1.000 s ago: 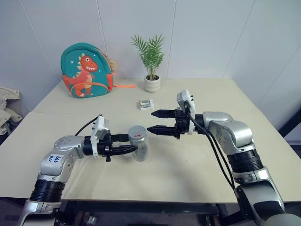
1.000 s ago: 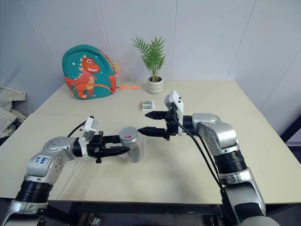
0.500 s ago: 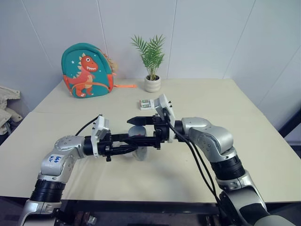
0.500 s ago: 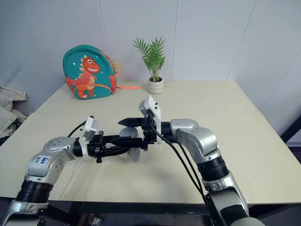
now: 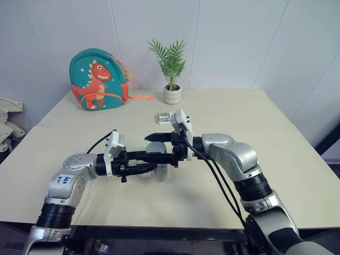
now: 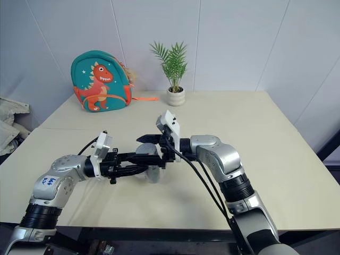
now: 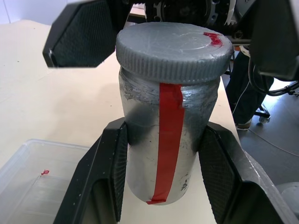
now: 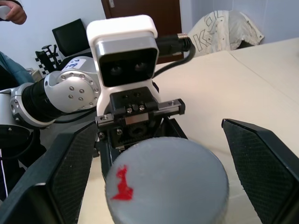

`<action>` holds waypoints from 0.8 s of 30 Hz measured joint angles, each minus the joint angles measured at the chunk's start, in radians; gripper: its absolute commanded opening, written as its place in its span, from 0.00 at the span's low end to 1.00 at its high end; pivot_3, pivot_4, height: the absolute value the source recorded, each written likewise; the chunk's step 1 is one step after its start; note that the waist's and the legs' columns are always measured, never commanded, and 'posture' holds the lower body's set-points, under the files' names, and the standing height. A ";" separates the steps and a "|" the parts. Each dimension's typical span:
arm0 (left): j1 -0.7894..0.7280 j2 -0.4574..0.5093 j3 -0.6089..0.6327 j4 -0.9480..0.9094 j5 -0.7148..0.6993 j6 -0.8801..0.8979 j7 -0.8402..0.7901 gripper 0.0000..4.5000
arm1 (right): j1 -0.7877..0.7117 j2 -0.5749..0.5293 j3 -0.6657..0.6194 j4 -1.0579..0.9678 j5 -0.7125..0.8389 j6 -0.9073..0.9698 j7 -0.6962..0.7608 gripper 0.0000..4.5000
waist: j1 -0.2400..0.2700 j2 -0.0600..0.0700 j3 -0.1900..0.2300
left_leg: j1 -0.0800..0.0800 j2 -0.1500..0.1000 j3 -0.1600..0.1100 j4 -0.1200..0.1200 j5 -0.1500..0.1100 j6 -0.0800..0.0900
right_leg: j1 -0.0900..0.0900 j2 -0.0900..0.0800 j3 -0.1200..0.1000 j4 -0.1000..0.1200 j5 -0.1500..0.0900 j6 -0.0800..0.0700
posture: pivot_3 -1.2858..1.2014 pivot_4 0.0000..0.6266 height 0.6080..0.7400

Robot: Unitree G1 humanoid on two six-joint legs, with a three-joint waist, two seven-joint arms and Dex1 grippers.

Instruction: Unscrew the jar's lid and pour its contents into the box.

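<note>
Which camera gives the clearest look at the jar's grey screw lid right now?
The left wrist view: the ribbed grey round lid sits fully visible on the silvery jar with red tape, side and top both showing. The right wrist view shows its flat top with a red mark. In the eye views, the tools mostly hide it.

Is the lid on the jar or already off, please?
On: the lid caps the jar, with the open right gripper straddling it.

Head stereo pair looks forward-down over table from above. Both wrist cams face each other, close on the jar, shared by all views.
</note>
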 measured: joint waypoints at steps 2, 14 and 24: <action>0.000 0.000 0.000 0.000 0.000 0.000 0.000 0.42 | 0.000 -0.020 -0.002 0.007 -0.006 -0.004 0.009 0.99 | 0.001 0.000 0.000 | 0.000 0.000 0.000 0.000 0.000 0.000 | 0.000 0.000 0.000 0.000 0.000 0.000 | 0.52 0.24 1.00; 0.000 -0.002 0.001 0.005 0.002 0.000 0.030 0.42 | -0.002 -0.085 -0.028 0.064 0.001 -0.042 0.066 0.99 | -0.001 0.000 0.000 | 0.000 0.000 0.000 0.000 0.000 0.000 | 0.000 0.000 0.000 0.000 0.000 0.000 | 0.52 0.24 1.00; 0.000 -0.002 0.005 0.022 0.007 -0.010 0.011 0.42 | -0.006 -0.185 -0.129 0.193 -0.019 -0.070 0.064 0.99 | 0.002 0.000 0.000 | 0.000 0.000 0.000 0.000 0.000 0.000 | 0.000 0.000 0.000 -0.001 0.000 0.000 | 0.52 0.24 1.00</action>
